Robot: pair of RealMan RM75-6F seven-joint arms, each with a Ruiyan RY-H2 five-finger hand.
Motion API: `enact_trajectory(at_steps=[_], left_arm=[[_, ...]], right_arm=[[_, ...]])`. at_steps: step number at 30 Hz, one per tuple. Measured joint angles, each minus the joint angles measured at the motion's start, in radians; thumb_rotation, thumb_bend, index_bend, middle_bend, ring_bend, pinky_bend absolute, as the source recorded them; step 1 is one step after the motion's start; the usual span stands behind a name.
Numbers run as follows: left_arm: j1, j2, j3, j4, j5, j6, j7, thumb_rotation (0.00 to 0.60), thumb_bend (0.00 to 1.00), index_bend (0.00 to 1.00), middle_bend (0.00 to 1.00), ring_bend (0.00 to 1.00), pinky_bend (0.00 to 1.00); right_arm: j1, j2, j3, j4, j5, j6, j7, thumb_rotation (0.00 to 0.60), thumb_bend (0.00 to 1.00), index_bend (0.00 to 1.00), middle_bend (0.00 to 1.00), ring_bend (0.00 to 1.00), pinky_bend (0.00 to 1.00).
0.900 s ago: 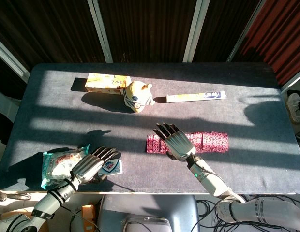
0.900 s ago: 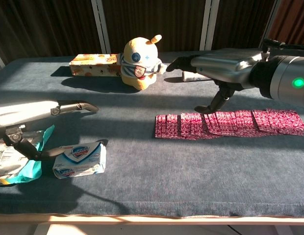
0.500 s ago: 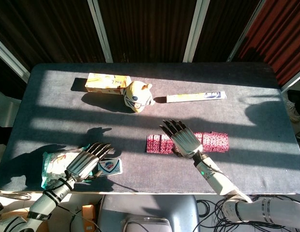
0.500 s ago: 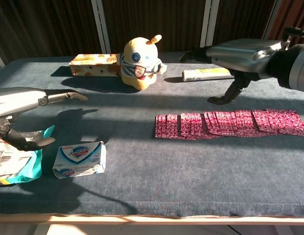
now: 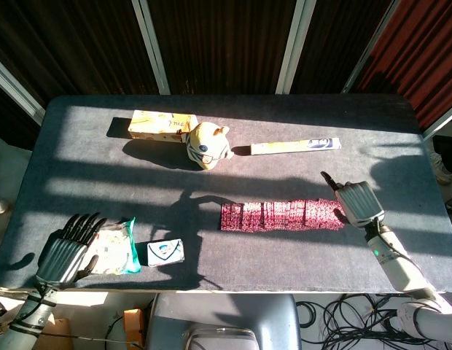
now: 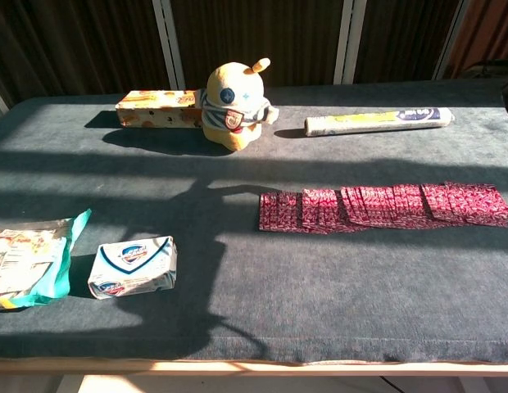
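My left hand (image 5: 65, 248) hangs over the table's front left corner with its fingers spread and nothing in it, just left of a teal-edged snack packet (image 5: 113, 244) (image 6: 29, 262). A white and blue soap box (image 5: 165, 252) (image 6: 133, 266) lies right of the packet. My right hand (image 5: 355, 204) is at the right end of a long magenta strip of sachets (image 5: 281, 215) (image 6: 385, 206) and holds nothing. The chest view shows only a bit of my right hand, at its right edge.
At the back of the dark table (image 5: 80, 182) stand a yellow plush toy (image 5: 206, 144) (image 6: 233, 102), a yellow biscuit box (image 5: 162, 125) (image 6: 156, 109) left of it, and a long pale tube (image 5: 294, 146) (image 6: 377, 121) to its right.
Both hands have drawn back from the middle: the left slid off the soap box and packet to the front left corner, the right moved from the strip's left part to its right end.
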Motion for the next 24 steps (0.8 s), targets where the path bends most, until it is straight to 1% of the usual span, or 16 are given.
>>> enact_trajectory(at_steps=[2,4,6,9,11,15,24], left_arm=[[0.066,-0.01,0.031,0.069,0.032,0.071,-0.047,0.6,0.42,0.0,0.0,0.0,0.03],[0.11,-0.018,0.056,0.111,0.05,0.102,-0.093,0.6,0.42,0.0,0.0,0.0,0.03],[0.139,-0.027,0.081,0.143,0.073,0.116,-0.13,0.6,0.42,0.0,0.0,0.0,0.03],[0.154,-0.041,0.088,0.167,0.096,0.12,-0.141,0.6,0.42,0.0,0.0,0.0,0.03],[0.155,-0.044,0.085,0.169,0.1,0.116,-0.142,0.6,0.42,0.0,0.0,0.0,0.03],[0.158,-0.046,0.077,0.171,0.101,0.108,-0.132,0.6,0.42,0.0,0.0,0.0,0.03],[0.161,-0.042,0.063,0.158,0.093,0.076,-0.114,0.6,0.42,0.0,0.0,0.0,0.03]], right_arm=[[-0.007,-0.009,-0.015,0.053,0.005,-0.023,0.019,0.6,0.38,0.11,0.83,0.98,1.0],[-0.01,-0.026,-0.026,0.099,0.012,-0.05,0.034,0.6,0.43,0.12,0.86,0.99,1.0],[-0.01,-0.056,-0.037,0.151,0.02,-0.086,0.049,0.6,0.51,0.15,0.9,1.0,1.0],[-0.007,-0.108,-0.052,0.217,0.027,-0.131,0.061,0.6,0.6,0.17,0.92,1.0,1.0],[-0.004,-0.142,-0.062,0.254,0.026,-0.152,0.066,0.6,0.63,0.18,0.92,1.0,1.0],[-0.003,-0.182,-0.079,0.301,0.017,-0.172,0.07,0.6,0.63,0.19,0.92,1.0,1.0],[-0.009,-0.21,-0.097,0.333,0.025,-0.191,0.044,0.6,0.63,0.2,0.92,1.0,1.0]])
